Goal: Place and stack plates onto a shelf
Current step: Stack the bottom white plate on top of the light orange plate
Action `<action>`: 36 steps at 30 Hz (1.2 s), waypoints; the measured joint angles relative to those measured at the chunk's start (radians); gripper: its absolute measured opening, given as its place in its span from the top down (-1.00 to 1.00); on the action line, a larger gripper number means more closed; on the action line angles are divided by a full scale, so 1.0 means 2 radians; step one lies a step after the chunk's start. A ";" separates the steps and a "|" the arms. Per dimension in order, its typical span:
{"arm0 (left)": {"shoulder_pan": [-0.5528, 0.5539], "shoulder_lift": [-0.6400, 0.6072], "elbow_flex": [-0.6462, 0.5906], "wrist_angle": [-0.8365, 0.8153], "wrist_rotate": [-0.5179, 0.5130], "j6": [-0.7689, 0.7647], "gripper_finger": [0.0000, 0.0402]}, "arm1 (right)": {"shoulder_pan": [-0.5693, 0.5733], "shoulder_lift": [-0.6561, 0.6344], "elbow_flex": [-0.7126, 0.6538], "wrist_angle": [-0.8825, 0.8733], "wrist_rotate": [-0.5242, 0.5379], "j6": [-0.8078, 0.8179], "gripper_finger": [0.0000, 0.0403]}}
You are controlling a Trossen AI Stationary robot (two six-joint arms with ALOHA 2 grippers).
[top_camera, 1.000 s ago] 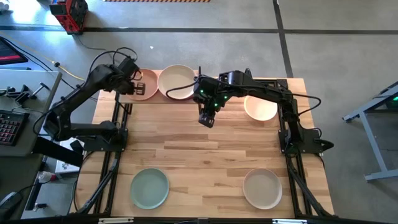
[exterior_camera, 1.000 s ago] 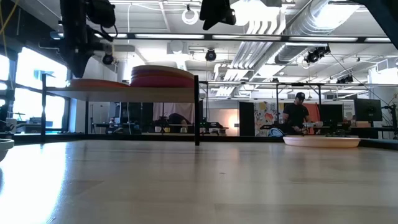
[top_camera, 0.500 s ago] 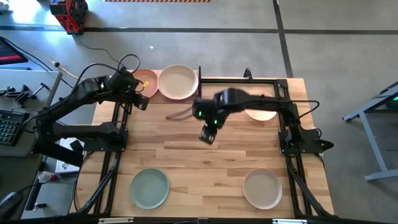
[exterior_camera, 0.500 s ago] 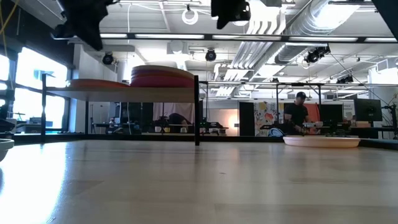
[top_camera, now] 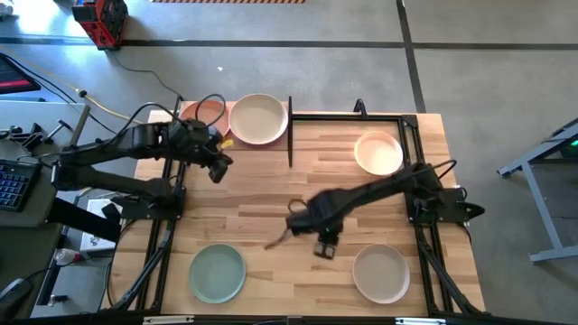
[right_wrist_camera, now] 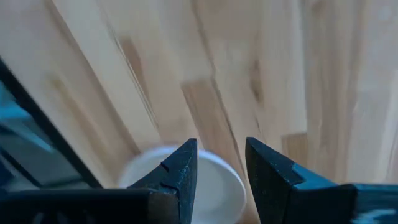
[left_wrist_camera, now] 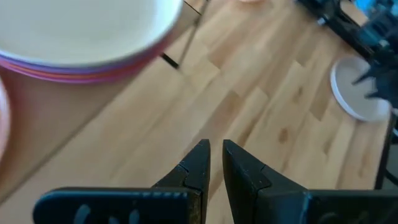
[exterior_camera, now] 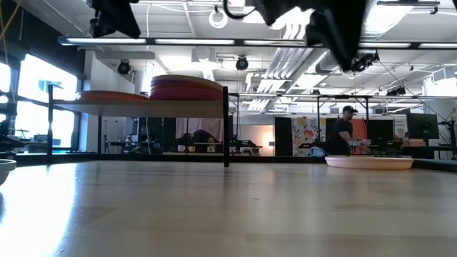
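The shelf stands at the table's far left. On it rest a peach plate and a stack topped by a cream plate, with magenta below. My left gripper hovers just off the shelf's near edge, its fingertips a narrow gap apart, holding nothing. My right gripper hangs open over the table's near middle, pointing down, beside the beige plate, whose edge shows under its fingers. A mint green plate and a cream plate lie flat on the table.
A black upright post stands at the shelf's right end. Black frame rails run along both sides of the table. Bare wood lies in the table's middle. A person stands far behind the table in the low view.
My left gripper has drawn back from the peach plate on the shelf toward the table's near and right sides, rolling as it went. My right gripper has swung from the table's far middle toward the near edge and come down beside the beige plate.
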 joint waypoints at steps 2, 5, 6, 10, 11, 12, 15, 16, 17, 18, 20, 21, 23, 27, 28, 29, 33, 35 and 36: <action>-0.015 0.004 0.000 0.000 -0.001 -0.009 0.84 | 0.019 0.000 -0.028 0.000 0.000 -0.013 0.43; -0.032 0.011 0.000 0.000 -0.005 -0.013 0.84 | 0.042 0.000 -0.068 0.006 0.003 -0.052 0.43; -0.037 0.014 0.000 0.001 -0.006 -0.018 0.84 | 0.049 0.000 -0.080 0.011 0.005 -0.068 0.43; -0.056 0.027 0.000 0.012 -0.007 -0.034 0.84 | 0.071 0.000 -0.127 0.038 0.003 -0.137 0.43; -0.061 0.030 0.000 0.015 -0.007 -0.034 0.84 | 0.075 0.000 -0.139 0.048 0.003 -0.153 0.43; -0.065 0.034 0.000 0.017 -0.007 -0.036 0.84 | 0.079 0.000 -0.150 0.057 0.003 -0.166 0.43; -0.075 0.046 0.000 0.024 -0.007 -0.061 0.84 | 0.088 0.000 -0.178 0.061 0.003 -0.191 0.43; -0.076 0.050 0.000 0.023 -0.008 -0.069 0.84 | 0.090 0.000 -0.187 0.060 0.002 -0.197 0.43; -0.077 0.054 0.000 0.023 -0.008 -0.075 0.84 | 0.092 0.000 -0.195 0.059 0.001 -0.205 0.43; -0.078 0.058 0.000 0.024 -0.009 -0.080 0.84 | 0.095 0.000 -0.201 0.058 0.001 -0.213 0.43; -0.079 0.067 0.000 0.023 -0.012 -0.088 0.84 | 0.098 0.000 -0.212 0.064 0.001 -0.228 0.43; -0.079 0.071 0.000 0.023 -0.013 -0.093 0.84 | 0.099 0.000 -0.218 0.069 0.001 -0.233 0.43; -0.081 0.078 0.000 0.023 -0.019 -0.100 0.84 | 0.100 0.000 -0.226 0.080 0.003 -0.240 0.43; -0.081 0.089 0.000 0.023 -0.021 -0.100 0.84 | 0.100 0.000 -0.238 0.107 0.005 -0.251 0.43; -0.081 0.091 0.000 0.023 -0.021 -0.100 0.84 | 0.100 0.000 -0.240 0.114 0.006 -0.253 0.43; -0.081 0.093 0.000 0.023 -0.021 -0.100 0.84 | 0.100 0.000 -0.243 0.120 0.007 -0.254 0.43; -0.081 0.100 0.000 0.023 -0.021 -0.100 0.84 | 0.100 0.000 -0.244 0.127 0.023 -0.264 0.43; -0.081 0.102 0.000 0.023 -0.021 -0.100 0.84 | 0.100 0.000 -0.244 0.129 0.022 -0.269 0.43; -0.080 0.103 0.000 0.023 -0.021 -0.100 0.84 | 0.100 0.000 -0.244 0.133 0.021 -0.269 0.43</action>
